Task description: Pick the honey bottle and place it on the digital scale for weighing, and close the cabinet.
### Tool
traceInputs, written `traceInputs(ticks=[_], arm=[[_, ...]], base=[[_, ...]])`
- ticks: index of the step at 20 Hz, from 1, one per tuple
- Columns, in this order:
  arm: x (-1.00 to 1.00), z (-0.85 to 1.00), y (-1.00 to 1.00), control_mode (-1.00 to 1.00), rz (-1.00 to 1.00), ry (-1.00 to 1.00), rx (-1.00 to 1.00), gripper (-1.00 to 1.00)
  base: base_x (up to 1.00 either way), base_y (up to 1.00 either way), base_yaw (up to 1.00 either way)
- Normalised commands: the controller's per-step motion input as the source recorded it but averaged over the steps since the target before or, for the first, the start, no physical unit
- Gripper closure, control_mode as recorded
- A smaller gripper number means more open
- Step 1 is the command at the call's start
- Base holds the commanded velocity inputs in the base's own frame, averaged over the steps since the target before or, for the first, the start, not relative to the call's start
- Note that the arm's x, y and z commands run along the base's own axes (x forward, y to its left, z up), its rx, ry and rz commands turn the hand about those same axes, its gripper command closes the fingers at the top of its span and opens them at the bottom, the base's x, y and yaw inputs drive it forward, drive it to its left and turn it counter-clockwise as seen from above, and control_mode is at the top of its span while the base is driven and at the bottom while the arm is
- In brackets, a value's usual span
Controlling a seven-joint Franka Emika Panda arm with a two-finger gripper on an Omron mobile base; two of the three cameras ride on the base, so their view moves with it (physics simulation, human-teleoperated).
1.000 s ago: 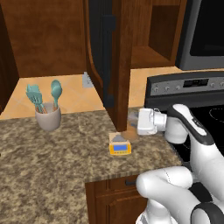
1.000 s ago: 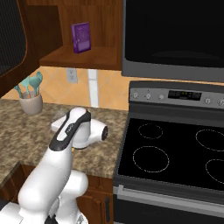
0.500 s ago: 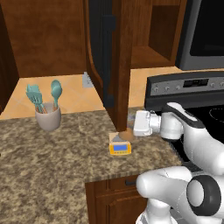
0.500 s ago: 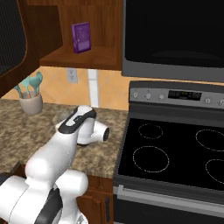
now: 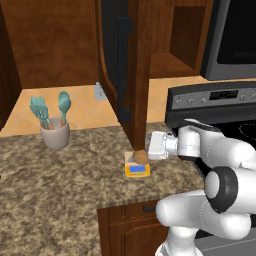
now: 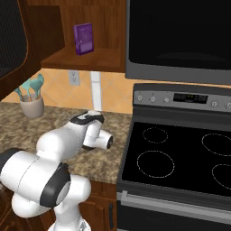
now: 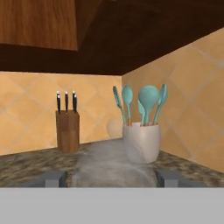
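Observation:
The amber-brown honey bottle point(image 5: 141, 157) is held in my gripper at the small yellow-orange digital scale point(image 5: 137, 170), on the granite counter at the foot of the cabinet door. That reddish-brown door point(image 5: 136, 75) stands open, edge-on to me, with its black handle point(image 5: 123, 65) facing left. My gripper point(image 5: 146, 149) points left, around the bottle. In the hand view the gripper's fingertips point(image 7: 56, 178) are far apart with the see-through bottle between them; the scale is below that view.
A beige cup of teal utensils point(image 5: 55, 134) point(image 7: 141, 142) stands at the back left, with a knife block point(image 7: 68, 131) beyond it. The black stove point(image 6: 180, 158) lies to the right under a microwave point(image 6: 180, 36). A purple box point(image 6: 83, 38) sits on the cabinet shelf.
The arm's elbow has swung out towards the camera and the hand has dropped slightly beside the scale. The bottle has moved left with the gripper; the scale and door have not moved.

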Motion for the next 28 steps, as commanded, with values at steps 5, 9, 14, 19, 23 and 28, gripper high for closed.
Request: traceInputs(ticks=[5, 9, 14, 19, 23, 28], arm=[[0.22, -0.23, 0.06, -1.0, 0.0, 0.0, 0.0, 1.0], [0.21, 0.0, 0.0, -1.0, 0.0, 0.0, 0.0, 1.0], [0.37, 0.0, 0.05, -1.0, 0.0, 0.01, 0.0, 1.0], [0.21, -0.12, 0.11, -1.0, 0.0, 0.06, 0.0, 1.0], [0.0, -0.3, 0.0, -1.0, 0.0, 0.02, 0.0, 1.0], [-0.19, -0.23, 0.07, -1.0, 0.0, 0.0, 0.0, 1.0]], base=[[0.0, 0.0, 0.0], [0.0, 0.0, 0.0], [0.0, 0.0, 0.0], [0.0, 0.0, 0.0], [0.0, 0.0, 0.0], [0.0, 0.0, 0.0]])
